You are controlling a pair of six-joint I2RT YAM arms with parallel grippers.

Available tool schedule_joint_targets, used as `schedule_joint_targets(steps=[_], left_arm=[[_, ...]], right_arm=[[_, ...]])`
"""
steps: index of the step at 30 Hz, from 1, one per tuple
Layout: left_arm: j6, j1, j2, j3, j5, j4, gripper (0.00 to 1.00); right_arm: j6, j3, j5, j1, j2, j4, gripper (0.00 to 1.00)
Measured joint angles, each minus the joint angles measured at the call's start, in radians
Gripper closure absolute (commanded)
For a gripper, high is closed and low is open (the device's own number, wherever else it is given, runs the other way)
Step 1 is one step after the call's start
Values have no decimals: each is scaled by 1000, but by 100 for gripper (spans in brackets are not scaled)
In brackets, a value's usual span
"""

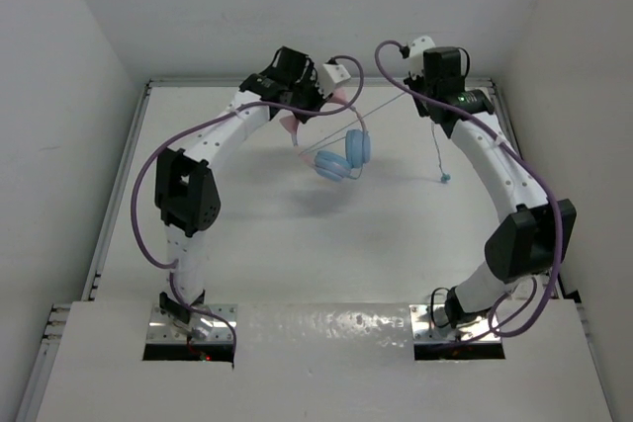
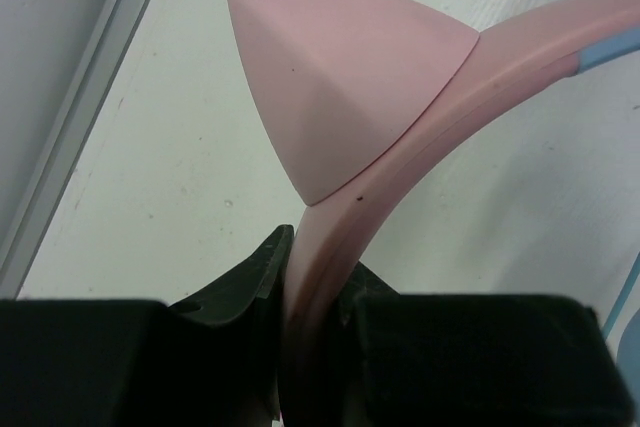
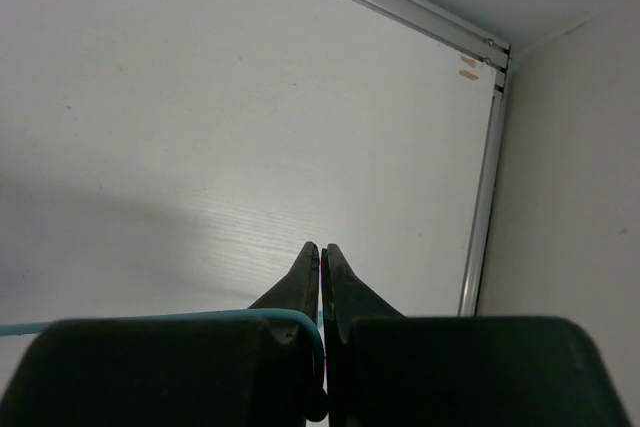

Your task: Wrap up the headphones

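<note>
Closest in the left wrist view, the left gripper (image 2: 320,269) is clamped on the pink headband (image 2: 440,117) just below a cat ear (image 2: 340,77). Both are smooth, matte moulded plastic, the ear a rounded, faceted cone. From above, the headphones (image 1: 341,153) hang toward the far middle of the white table (image 1: 297,254), apparently lifted clear of it, with the round light blue ear cups (image 1: 333,166) lowest. To their right the right gripper (image 3: 322,255) is pinched closed on the thin teal cable (image 3: 150,319), which runs taut from the headphones. The loose end droops to a small plug (image 1: 445,180) near the table. The set looks light, so weight should be no trouble. The band is springy but stiff enough to serve as a handle, though its slick curve could slide or twist between the pads. The arch near an ear is probably the surest hold. The cable is limp and fine and will keep no shape unless held in tension. It is best gripped a little way from the free end, without jerking it where it enters the cup.
</note>
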Motion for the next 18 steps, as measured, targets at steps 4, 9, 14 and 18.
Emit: schedule_joint_targets(steps=[4,9,14,18], left_arm=[[21,-23,0,15,25,-32,100],[49,-43,0,25,104,-85,100],[41,-45,0,56,148,-104,100],[32,-45,0,84,159,-102,100]], right_arm=[[40,40,-56,-26,52,4,100],[55,97,-93,-22,77,13,100],[87,91,-117,-51,85,14,100],[117,58,-143,-89,85,23,100]])
